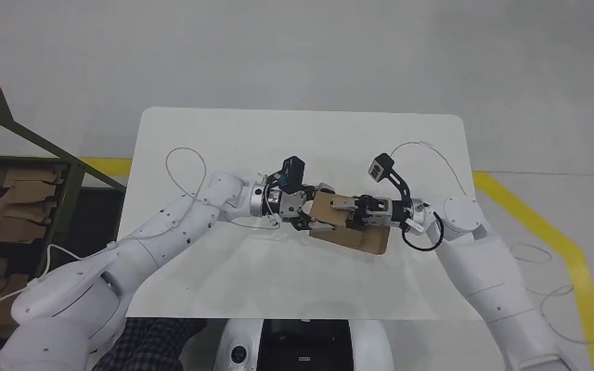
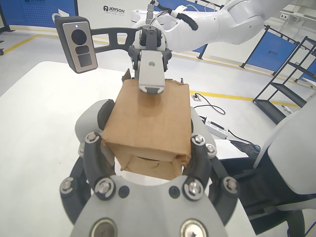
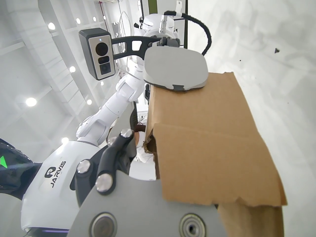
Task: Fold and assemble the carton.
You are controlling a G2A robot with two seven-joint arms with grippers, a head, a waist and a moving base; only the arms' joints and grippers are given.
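A brown cardboard carton (image 1: 364,237) is held above the middle of the white table (image 1: 232,278), between both arms. My left gripper (image 1: 302,208) has come in from the left and is shut on the carton (image 2: 148,129). Its fingers (image 2: 105,114) press the two side walls, and the near end shows folded inner flaps. My right gripper (image 1: 357,206) is opening at the opposite end, with one flat finger (image 2: 150,80) just over the top face; the other finger is hidden. In the right wrist view the carton (image 3: 209,136) has a loose, torn-edged flap, and the left gripper's pad (image 3: 175,71) rests on its far end.
A rack with flat cardboard blanks (image 1: 28,199) stands off the table's left edge. White cable loops (image 1: 186,172) rise from both arms over the table. Bare table surface lies in front of and behind the carton.
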